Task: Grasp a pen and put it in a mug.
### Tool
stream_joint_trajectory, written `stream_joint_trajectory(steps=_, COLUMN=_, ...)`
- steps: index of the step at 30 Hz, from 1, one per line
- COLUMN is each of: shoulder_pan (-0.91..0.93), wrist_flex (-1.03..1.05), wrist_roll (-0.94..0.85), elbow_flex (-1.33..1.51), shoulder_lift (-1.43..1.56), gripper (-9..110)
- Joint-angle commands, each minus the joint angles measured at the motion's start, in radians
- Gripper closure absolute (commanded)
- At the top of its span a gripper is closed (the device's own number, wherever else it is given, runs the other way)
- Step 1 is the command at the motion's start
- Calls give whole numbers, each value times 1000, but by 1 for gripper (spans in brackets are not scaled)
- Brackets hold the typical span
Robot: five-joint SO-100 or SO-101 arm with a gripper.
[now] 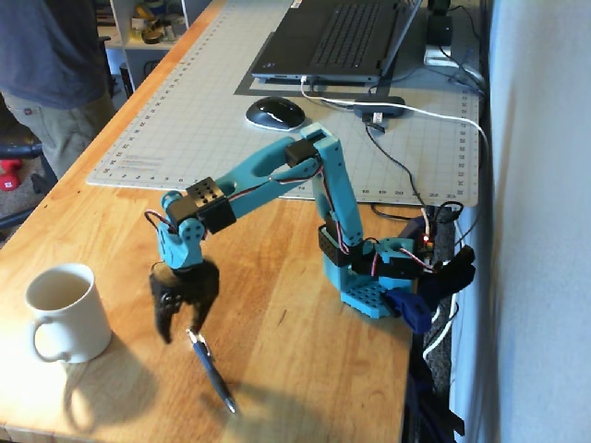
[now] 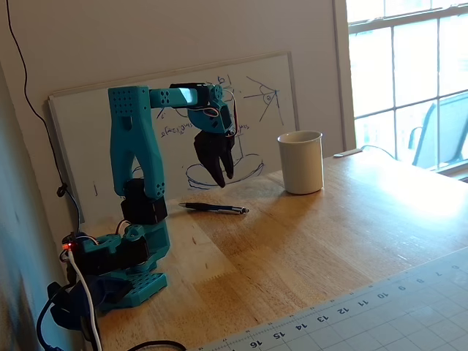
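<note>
The dark pen (image 1: 212, 371) lies flat on the wooden table near its front edge; in the other fixed view the pen (image 2: 213, 208) lies left of the mug. The cream-white mug (image 1: 65, 312) stands upright at the left with its handle toward the front, and it also shows in the other fixed view (image 2: 301, 162). My gripper (image 1: 182, 332) points down just above the pen's upper end, with its jaws partly open and empty. In the other fixed view the gripper (image 2: 221, 180) hangs a little above the pen, well short of the mug.
The arm's base (image 1: 369, 288) is clamped at the table's right edge with cables hanging there. A grey cutting mat (image 1: 185, 138), a mouse (image 1: 274, 113) and a laptop (image 1: 342, 37) lie behind. A person (image 1: 46, 65) stands at the far left. A whiteboard (image 2: 88, 146) leans on the wall.
</note>
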Motion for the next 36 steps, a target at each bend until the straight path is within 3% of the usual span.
stream_joint_trajectory(steps=1, shoulder_pan=-11, wrist_flex=135, wrist_roll=-15, elbow_flex=-87, shoulder_lift=74, gripper=86)
stream_joint_trajectory(steps=15, shoulder_pan=-66, wrist_flex=-43, wrist_roll=-9, elbow_flex=-86, shoulder_lift=-115, gripper=86)
stream_joint_trajectory(steps=36, shoulder_pan=-60, wrist_flex=-46, wrist_roll=-12, elbow_flex=-75, shoulder_lift=-210, gripper=86)
